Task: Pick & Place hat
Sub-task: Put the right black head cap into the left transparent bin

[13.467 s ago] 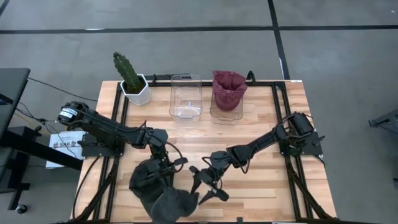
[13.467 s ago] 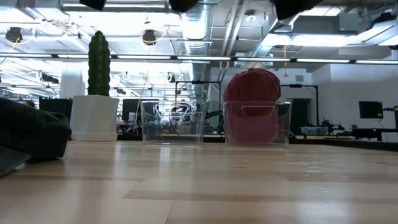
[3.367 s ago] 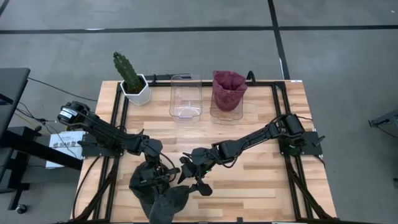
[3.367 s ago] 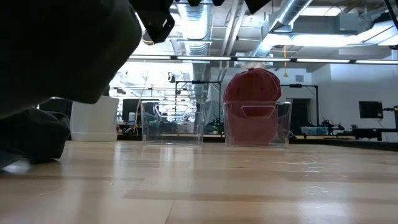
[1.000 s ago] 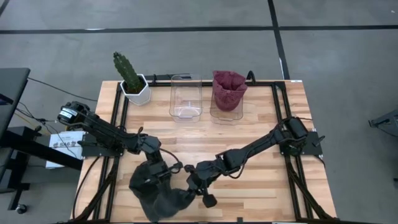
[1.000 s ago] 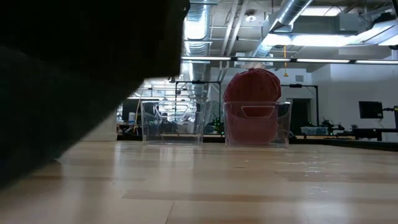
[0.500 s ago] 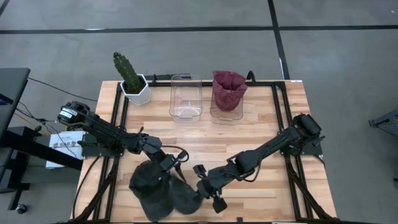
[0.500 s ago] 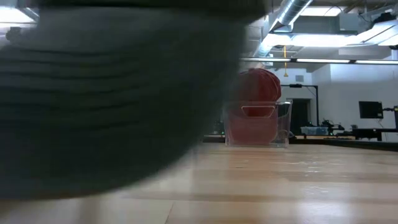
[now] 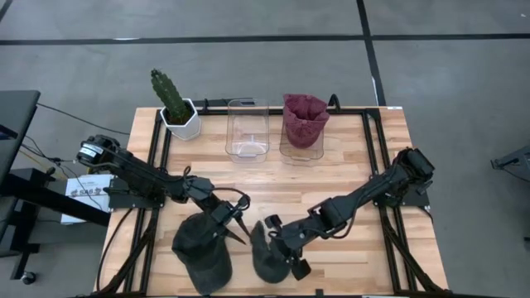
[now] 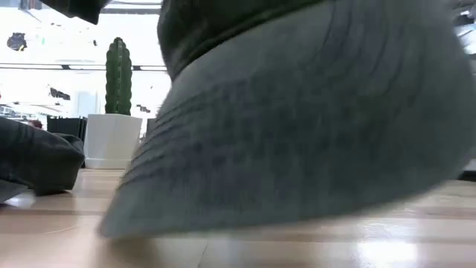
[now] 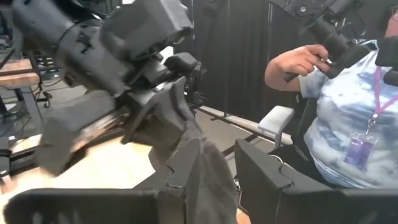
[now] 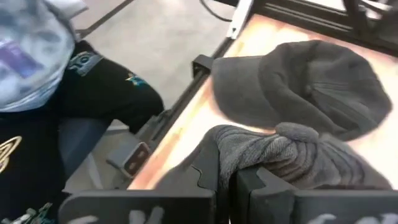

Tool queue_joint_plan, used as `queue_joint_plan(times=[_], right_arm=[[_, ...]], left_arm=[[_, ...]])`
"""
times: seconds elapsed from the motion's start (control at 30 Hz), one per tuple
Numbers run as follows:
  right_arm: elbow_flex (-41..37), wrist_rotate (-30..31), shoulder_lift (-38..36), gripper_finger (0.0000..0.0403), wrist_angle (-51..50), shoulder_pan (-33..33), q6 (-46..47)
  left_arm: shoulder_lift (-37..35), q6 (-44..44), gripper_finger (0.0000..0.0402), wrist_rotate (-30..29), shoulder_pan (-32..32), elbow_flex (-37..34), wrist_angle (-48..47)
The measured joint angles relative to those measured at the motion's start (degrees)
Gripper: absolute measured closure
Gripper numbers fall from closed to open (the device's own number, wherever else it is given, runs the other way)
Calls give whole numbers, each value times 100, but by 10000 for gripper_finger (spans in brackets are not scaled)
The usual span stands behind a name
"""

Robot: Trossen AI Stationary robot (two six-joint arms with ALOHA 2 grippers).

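1. Down near the front edge of the pale wooden slatted table [image 9: 348, 170], the right gripper [image 9: 277, 248] has its fingers pressed together on the fabric of a dark grey peaked cap, which sits just right of the table's middle line
2. From the right wrist camera, the cap's cloth [image 12: 280, 152] bunches between that arm's own dark fingers [image 12: 205, 174]
3. Just to the left of this cap lies another dark grey peaked cap [image 9: 201, 246], flat on the wood and not touching the first
4. Over the right edge of that cap hangs the left gripper [image 9: 234, 221], its fingers spread apart and holding nothing
5. At table height, the first grey cap fills most of the picture, with the other cap [image 10: 37, 160] low at the left
6. Along the far side stand a green cactus in a white faceted pot [image 9: 175, 106], an empty clear plastic bin [image 9: 248, 128], and a second clear bin [image 9: 301, 141] holding a dark red cap
7. Beyond the table's near edge, a person in a light tie-dyed shirt [image 11: 348, 124] with a lanyard sits holding a control arm
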Motion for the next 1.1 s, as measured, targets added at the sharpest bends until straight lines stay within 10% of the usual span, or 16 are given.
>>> queue_joint_plan(times=[1.1], right_arm=[[0,-1290,50,403,69,-52,-483]], left_arm=[[1244,-98,305,695,188,2,1348]])
